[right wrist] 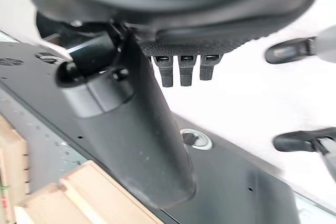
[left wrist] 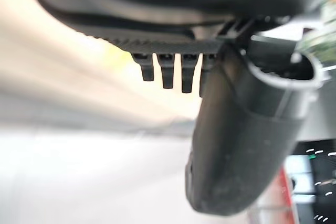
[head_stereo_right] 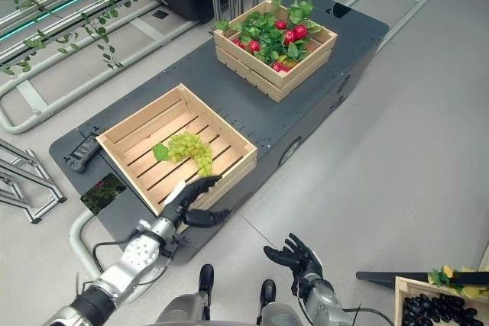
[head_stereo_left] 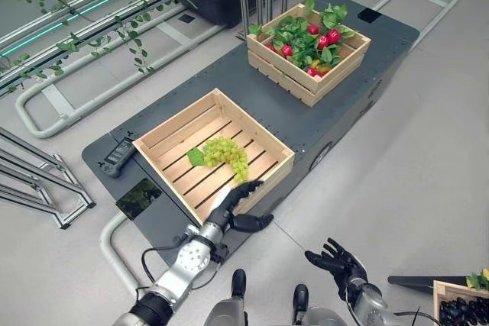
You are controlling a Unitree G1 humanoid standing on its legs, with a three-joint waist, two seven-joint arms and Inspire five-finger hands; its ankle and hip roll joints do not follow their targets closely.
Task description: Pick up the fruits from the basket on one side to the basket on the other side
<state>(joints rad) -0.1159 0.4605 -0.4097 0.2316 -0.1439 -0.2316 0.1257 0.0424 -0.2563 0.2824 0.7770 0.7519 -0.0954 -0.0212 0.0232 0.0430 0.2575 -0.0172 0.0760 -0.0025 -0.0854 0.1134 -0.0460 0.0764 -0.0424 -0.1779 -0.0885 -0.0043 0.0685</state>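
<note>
Left hand (head_stereo_left: pixel 229 205) had its fingers (head_stereo_left: pixel 246 188) straight and relaxed, thumb splayed, holding nothing — they lay over the front rim of the near crate (head_stereo_left: pixel 157 139), just short of the green grapes (head_stereo_left: pixel 226 152). The grapes sat inside that crate, near its middle, with a leaf beside them. Right hand (head_stereo_left: pixel 340 263) hung low over the floor, fingers spread, empty.

The bunch looked soft, light and easily crushed, with loose berries likely to drop — best cupped from under or taken near the stem end, not squeezed.

The far crate (head_stereo_left: pixel 336 66), with red fruit (head_stereo_left: pixel 328 37) among leaves, stood well apart on the dark bench (head_stereo_left: pixel 252 97). Head views placed crates and grapes; the left wrist view gave the straight fingers up close and the right wrist view caught the bench edge.
</note>
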